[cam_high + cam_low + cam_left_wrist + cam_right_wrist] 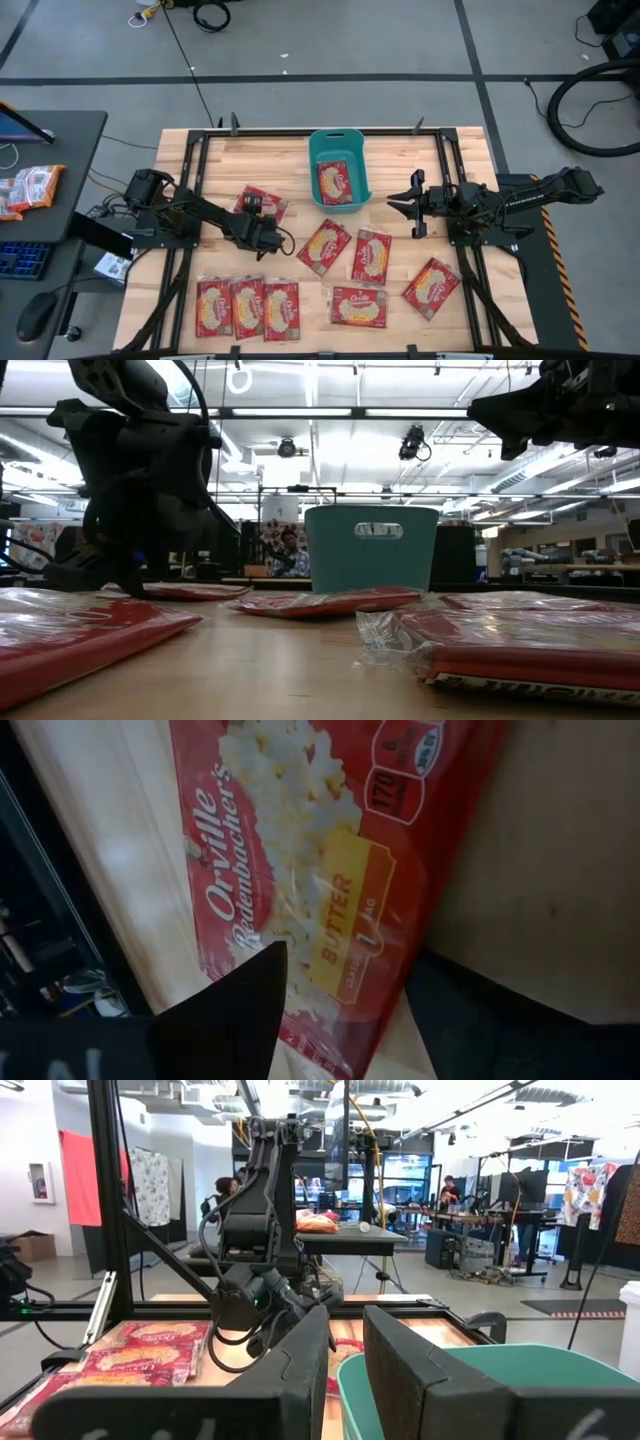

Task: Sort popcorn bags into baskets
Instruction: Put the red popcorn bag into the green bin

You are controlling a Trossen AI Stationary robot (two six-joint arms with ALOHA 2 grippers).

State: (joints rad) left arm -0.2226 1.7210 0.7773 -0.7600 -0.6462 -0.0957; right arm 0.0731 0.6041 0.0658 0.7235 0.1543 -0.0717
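Left hand (262, 205) spread over packet (262, 203) near table's (300, 160) left edge.

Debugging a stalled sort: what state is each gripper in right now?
Left gripper: cannot tell; close above a flat red plastic popcorn bag.
Right gripper: slightly open, empty, near the teal plastic rectangular tub.

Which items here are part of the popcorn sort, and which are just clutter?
Job: red flat popcorn bags scattered on the wooden table; one bag already inside the teal plastic tub.
Clutter: orange-and-white snack packet, keyboard, mouse on the side desk.
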